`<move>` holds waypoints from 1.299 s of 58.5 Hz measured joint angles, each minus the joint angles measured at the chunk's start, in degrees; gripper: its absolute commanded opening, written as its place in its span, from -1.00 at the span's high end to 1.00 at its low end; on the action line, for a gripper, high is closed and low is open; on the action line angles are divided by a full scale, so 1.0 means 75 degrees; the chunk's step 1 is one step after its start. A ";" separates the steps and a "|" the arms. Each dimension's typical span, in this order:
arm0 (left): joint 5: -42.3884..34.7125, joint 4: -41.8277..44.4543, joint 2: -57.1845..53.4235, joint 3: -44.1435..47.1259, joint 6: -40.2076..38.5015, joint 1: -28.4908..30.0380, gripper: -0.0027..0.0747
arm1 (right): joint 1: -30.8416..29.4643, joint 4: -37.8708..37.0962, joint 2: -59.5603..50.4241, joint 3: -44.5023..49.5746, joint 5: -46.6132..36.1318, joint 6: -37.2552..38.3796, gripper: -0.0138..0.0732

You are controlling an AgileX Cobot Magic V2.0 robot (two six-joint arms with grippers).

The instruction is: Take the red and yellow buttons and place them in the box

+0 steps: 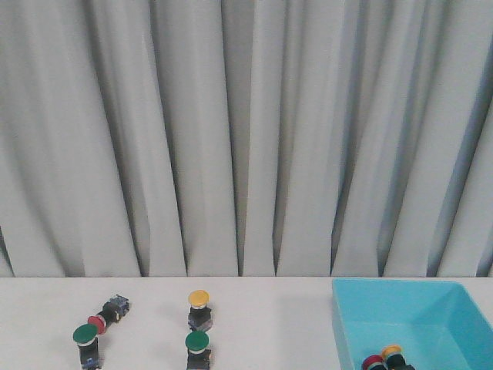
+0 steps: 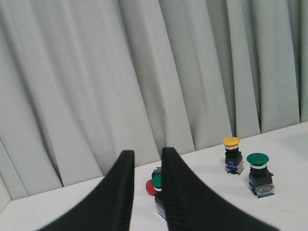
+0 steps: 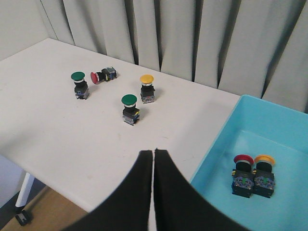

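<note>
Front view: white table [image 1: 269,324] against a grey pleated curtain [image 1: 246,131]. Neither arm shows in this view. On the left half of the table stand four buttons: a yellow button [image 1: 199,307] upright, a green button [image 1: 196,348] just in front of it, a second green button [image 1: 85,343] further left, and a red button [image 1: 104,315] lying on its side just behind and beside that one, cap toward the green cap. Whether the two touch, cannot tell.

The box [image 1: 362,316] sits at the right, well apart from the loose buttons. Inside it, near the front wall, a boxed red button [image 1: 373,362] and a boxed yellow button [image 1: 392,354] lie side by side, close together.

Right wrist view: right gripper [image 3: 153,159] has its fingers pressed together, only a hairline seam between them, nothing held. It hovers above the table's near edge, just beside the box's left wall. Both boxed buttons lie on their sides on the bin floor.

Left wrist view: left gripper [image 2: 147,166] shows a narrow gap between its fingers, nothing in it, not fully closed. It is off the table, pointing toward the curtain. Beyond the tips, the leftmost green button is partly hidden by one finger, and the red cap by that green button; the yellow and other green stand clear to the side.
</note>
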 measured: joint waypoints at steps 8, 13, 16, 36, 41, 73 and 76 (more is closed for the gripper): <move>0.0000 0.0000 0.0000 0.0000 0.0000 0.0000 0.58 | 0.0000 -0.0006 -0.0661 0.0813 -0.0568 0.0000 0.69; 0.0000 0.0000 0.0000 0.0000 0.0000 0.0000 0.58 | 0.0000 -0.0044 -0.1319 0.1785 -0.1334 0.0017 0.69; 0.0000 0.0000 0.0000 0.0000 0.0000 0.0000 0.58 | 0.0000 -0.0084 -0.1775 0.2483 -0.1810 0.0046 0.69; 0.0015 0.0000 0.0000 0.0000 0.0000 0.0000 0.58 | 0.0000 -0.1860 -0.3718 0.5096 -0.3128 0.2561 0.69; 0.0020 0.0000 0.0000 0.0000 0.0000 0.0000 0.58 | 0.0000 -0.3068 -0.3718 0.5127 -0.3144 0.3922 0.69; 0.0020 0.0000 0.0000 0.0000 0.0000 0.0000 0.58 | 0.0000 -0.5814 -0.3718 0.5360 -0.5275 0.6498 0.69; 0.0020 0.0000 0.0000 0.0000 0.0000 0.0000 0.58 | 0.0000 -0.5774 -0.3718 0.5580 -0.5539 0.6535 0.69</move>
